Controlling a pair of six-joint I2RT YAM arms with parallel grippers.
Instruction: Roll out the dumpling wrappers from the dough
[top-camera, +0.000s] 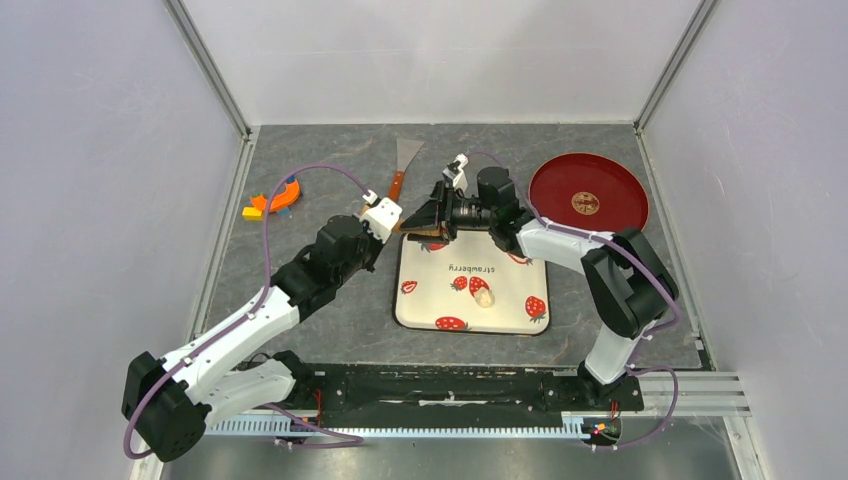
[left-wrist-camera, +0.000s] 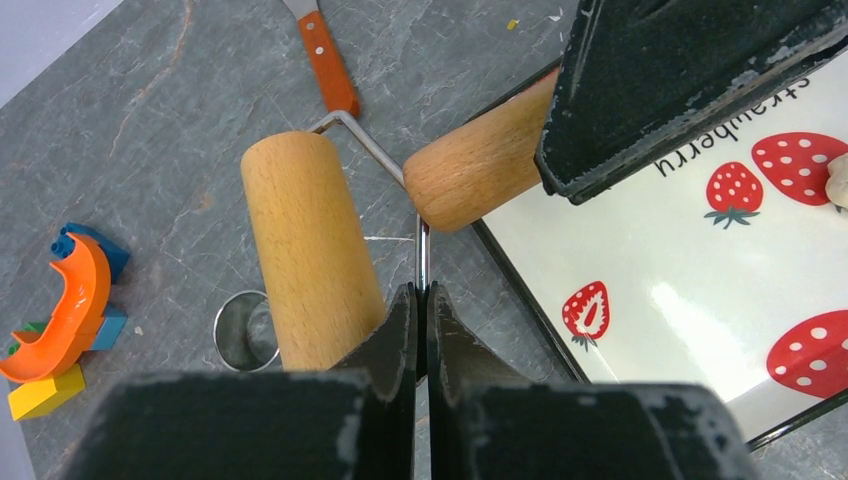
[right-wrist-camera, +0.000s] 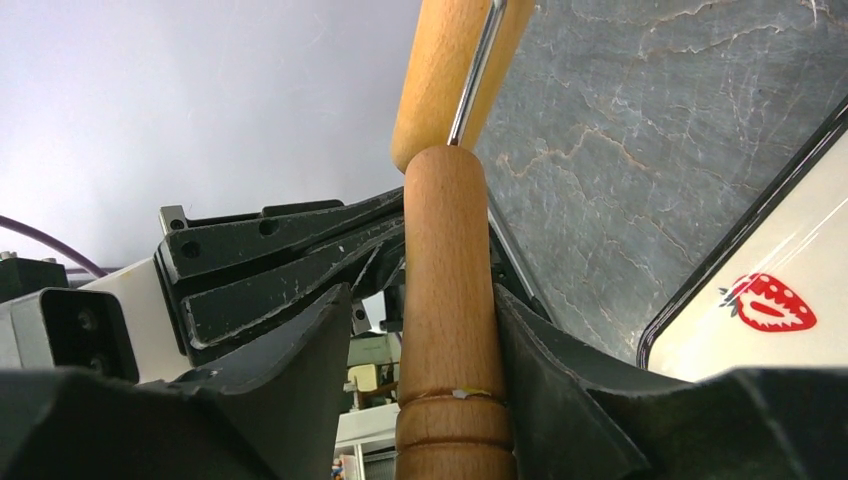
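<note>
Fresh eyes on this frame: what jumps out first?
Both arms meet on the wooden roller at the far-left corner of the strawberry-print tray. The left gripper is shut on its wire frame, and the right gripper straddles its handle. A small lump of dough sits alone mid-tray, unrolled. A red plate lies at the table's far right.

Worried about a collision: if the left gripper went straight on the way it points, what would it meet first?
Probably the rounded end of the tan wooden handle, just past the thin metal wire that the left gripper pinches; depth is unclear.
</note>
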